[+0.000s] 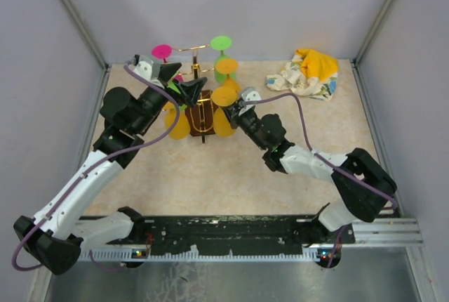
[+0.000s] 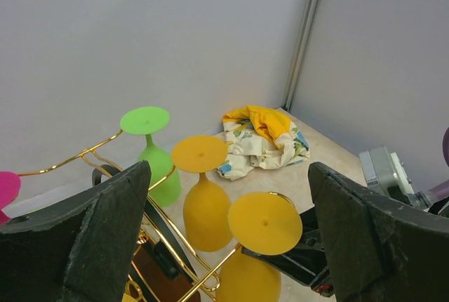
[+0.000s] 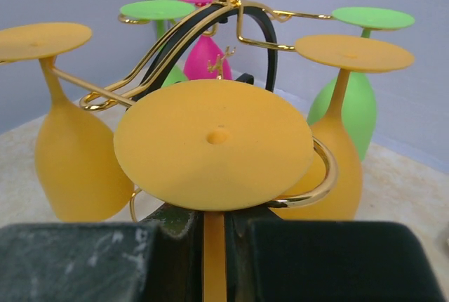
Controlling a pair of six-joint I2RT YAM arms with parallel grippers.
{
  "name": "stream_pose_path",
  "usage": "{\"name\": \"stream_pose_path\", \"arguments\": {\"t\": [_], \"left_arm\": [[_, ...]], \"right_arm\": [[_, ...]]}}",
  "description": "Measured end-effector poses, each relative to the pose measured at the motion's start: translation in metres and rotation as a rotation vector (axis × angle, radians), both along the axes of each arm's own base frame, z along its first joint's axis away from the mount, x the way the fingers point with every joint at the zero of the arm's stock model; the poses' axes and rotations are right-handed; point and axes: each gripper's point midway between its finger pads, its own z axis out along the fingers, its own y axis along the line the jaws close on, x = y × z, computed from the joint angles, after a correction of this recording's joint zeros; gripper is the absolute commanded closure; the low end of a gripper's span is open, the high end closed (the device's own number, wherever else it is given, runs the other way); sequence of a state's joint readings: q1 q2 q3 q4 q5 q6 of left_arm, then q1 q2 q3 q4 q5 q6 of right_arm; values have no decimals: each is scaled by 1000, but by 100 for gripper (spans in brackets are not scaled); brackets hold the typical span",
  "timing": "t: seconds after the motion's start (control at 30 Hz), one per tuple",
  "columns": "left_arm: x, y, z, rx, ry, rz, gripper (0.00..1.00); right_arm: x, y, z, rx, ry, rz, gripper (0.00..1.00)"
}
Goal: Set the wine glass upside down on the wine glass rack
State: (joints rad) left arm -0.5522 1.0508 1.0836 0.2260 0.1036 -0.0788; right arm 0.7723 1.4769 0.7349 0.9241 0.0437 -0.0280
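The right claw point(image 3: 214, 228) pinches the upturned wine glass point(image 3: 214, 140) stem at the wine glass rack point(image 3: 203, 24), probably releasing next, while the left claw point(image 2: 224, 204) is spread wide, empty.

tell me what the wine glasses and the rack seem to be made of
The orange wine glass and its neighbours: opaque, matte, not see-through, so likely plastic or silicone. The wine glass rack: thin shiny gold wire, probably plated metal; its base dark brown, looks wooden.
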Motion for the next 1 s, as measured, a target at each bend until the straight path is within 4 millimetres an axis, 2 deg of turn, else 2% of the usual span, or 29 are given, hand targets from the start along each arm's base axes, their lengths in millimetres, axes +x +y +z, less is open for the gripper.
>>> {"name": "stream_pose_path", "arguments": {"t": [0.17, 0.63, 0.8, 1.0], "left_arm": [[0, 0, 0, -3, 1, -2, 1], [0, 1, 0, -3, 1, -2, 1], [0, 0, -2, -6, 9, -4, 1], [1, -1, -4, -11, 19, -9, 1]], "right_arm": [[6, -6, 5, 16, -20, -49, 97], [19, -25, 4, 20, -33, -174, 97], [14, -35, -8, 0, -18, -198, 97], [1, -40, -1, 11, -37, -163, 94]]}}
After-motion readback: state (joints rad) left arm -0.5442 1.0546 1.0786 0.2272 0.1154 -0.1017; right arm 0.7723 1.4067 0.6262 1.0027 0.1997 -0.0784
